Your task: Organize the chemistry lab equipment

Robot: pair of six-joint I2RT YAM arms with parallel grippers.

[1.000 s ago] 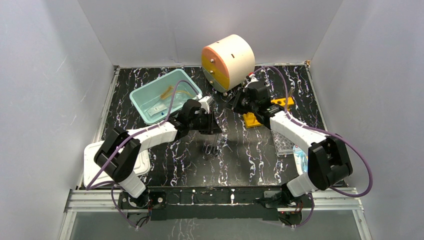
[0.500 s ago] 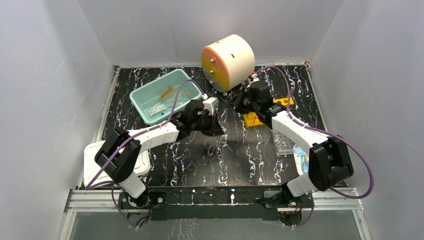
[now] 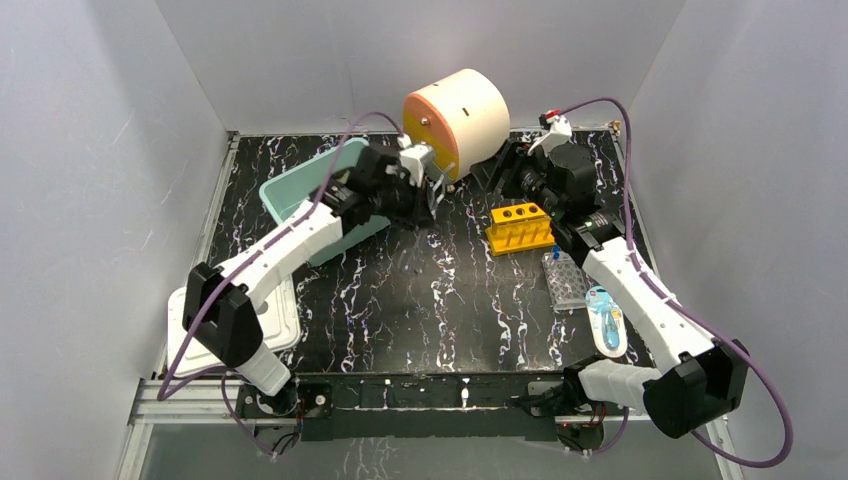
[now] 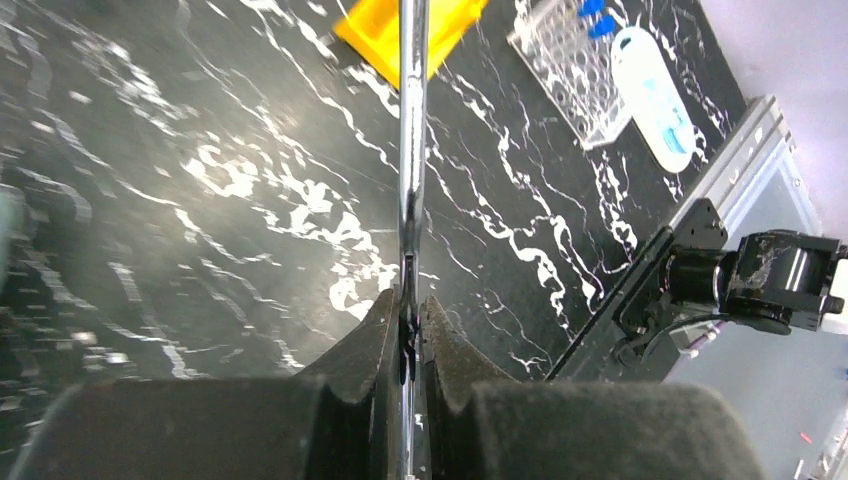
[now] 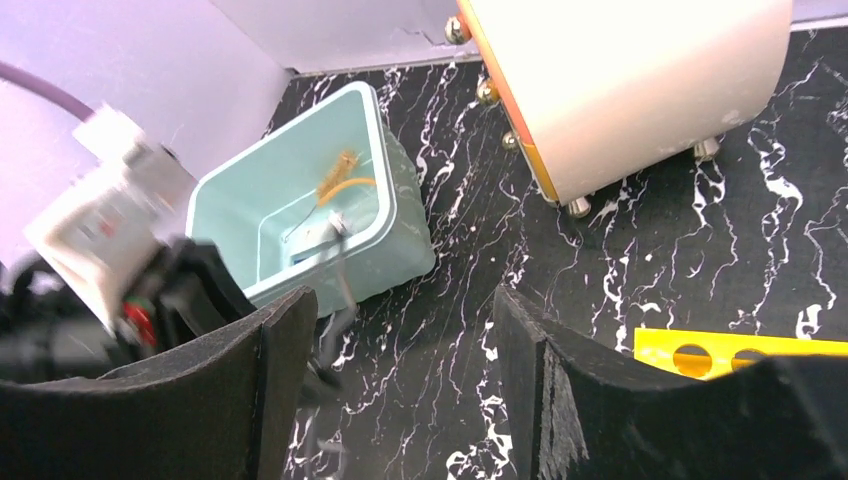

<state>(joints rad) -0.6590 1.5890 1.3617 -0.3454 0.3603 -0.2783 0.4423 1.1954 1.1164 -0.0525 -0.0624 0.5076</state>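
My left gripper [image 4: 408, 305] is shut on the metal forceps [image 4: 411, 150], whose shaft sticks straight out beyond the fingertips. In the top view the left gripper [image 3: 428, 195] hangs above the table between the teal bin [image 3: 290, 195] and the orange-and-cream drum [image 3: 458, 120]. My right gripper [image 5: 400, 330] is open with nothing between its fingers; seen from above, the right gripper [image 3: 507, 172] sits right of the drum. The yellow holed rack [image 3: 520, 228] stands on the table, with the clear well plate [image 3: 565, 280] and a white packet [image 3: 607, 320] nearer me. A brown brush [image 5: 340, 175] lies in the bin.
The drum [image 5: 640, 80] stands at the back centre on small feet. The bin [image 5: 300, 220] is partly covered by my left arm in the top view. A white tray [image 3: 285, 320] lies at the front left. Grey walls close in three sides.
The right gripper has opened and drawn back to the right, uncovering the yellow rack. The left arm has swung toward the drum, still shut on the forceps.
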